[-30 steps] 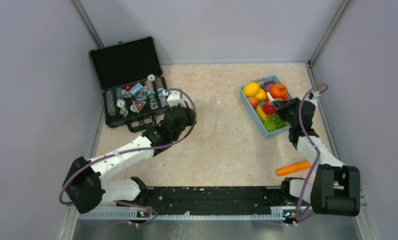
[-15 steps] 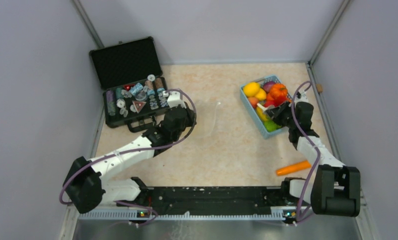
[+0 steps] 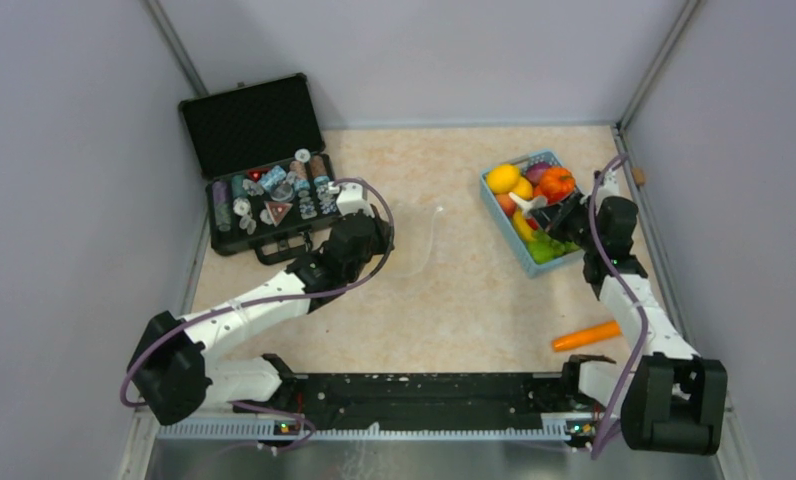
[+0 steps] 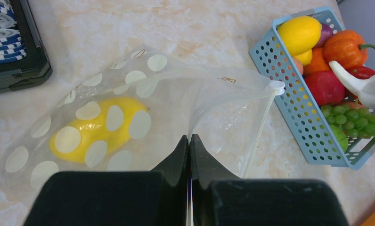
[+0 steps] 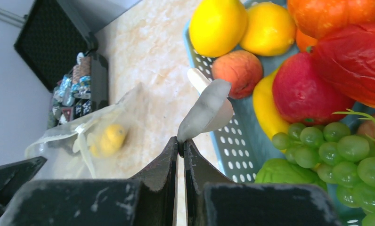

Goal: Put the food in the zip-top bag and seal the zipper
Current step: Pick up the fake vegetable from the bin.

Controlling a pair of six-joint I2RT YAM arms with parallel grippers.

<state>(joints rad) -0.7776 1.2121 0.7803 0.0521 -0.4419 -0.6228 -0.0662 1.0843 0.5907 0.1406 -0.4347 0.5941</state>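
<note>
clear zip-top bag edge pinched in the left end effector.

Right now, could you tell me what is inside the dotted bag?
One yellow fruit lies inside the bag. Its dots cover parts of it; the left gripper hides the near edge.

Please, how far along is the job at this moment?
Done: one yellow fruit lies inside the bag. In hand: the left gripper is shut on the bag's edge; the right gripper is shut on a whitish piece at the basket. Left: the food in the basket, the carrot on the table, and the zipper, which looks unsealed.
</note>
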